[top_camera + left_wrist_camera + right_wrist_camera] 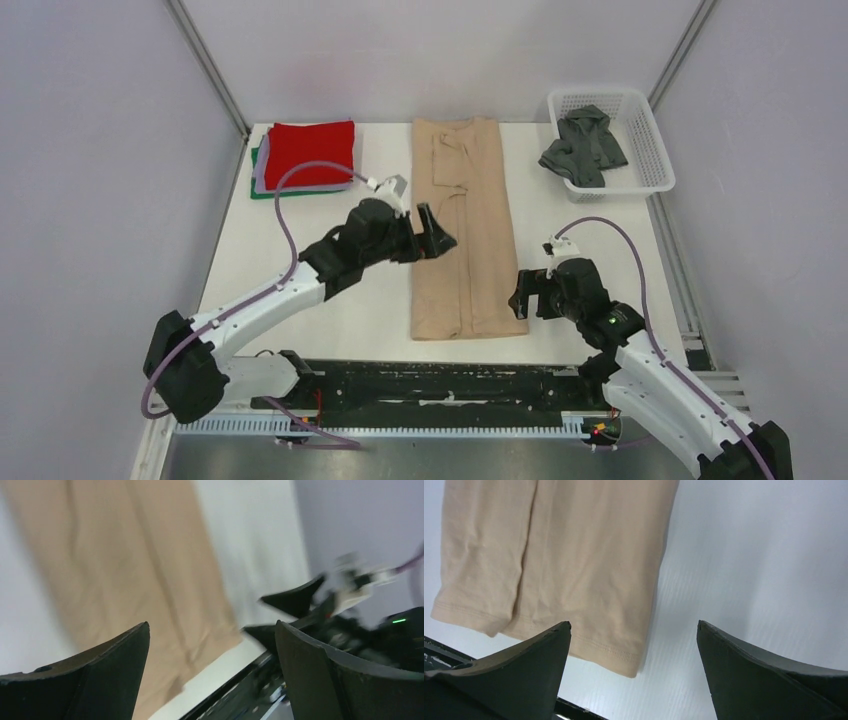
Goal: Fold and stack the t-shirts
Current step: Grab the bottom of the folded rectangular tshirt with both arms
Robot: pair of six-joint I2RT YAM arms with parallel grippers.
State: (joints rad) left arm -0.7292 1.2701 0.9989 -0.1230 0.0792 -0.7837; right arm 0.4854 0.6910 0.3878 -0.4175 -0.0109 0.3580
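A tan t-shirt point(467, 230) lies as a long folded strip down the middle of the table; it also shows in the left wrist view point(125, 565) and the right wrist view point(564, 560). A red t-shirt point(311, 150) tops a stack with lavender point(261, 172) and green point(266, 193) shirts at the back left. A dark grey t-shirt point(583, 146) lies crumpled in the basket. My left gripper point(437, 235) is open and empty above the strip's left edge. My right gripper point(524, 296) is open and empty beside the strip's near right corner.
A white mesh basket point(655, 150) stands at the back right. A black rail point(440, 382) runs along the table's near edge. Grey walls enclose the table on three sides.
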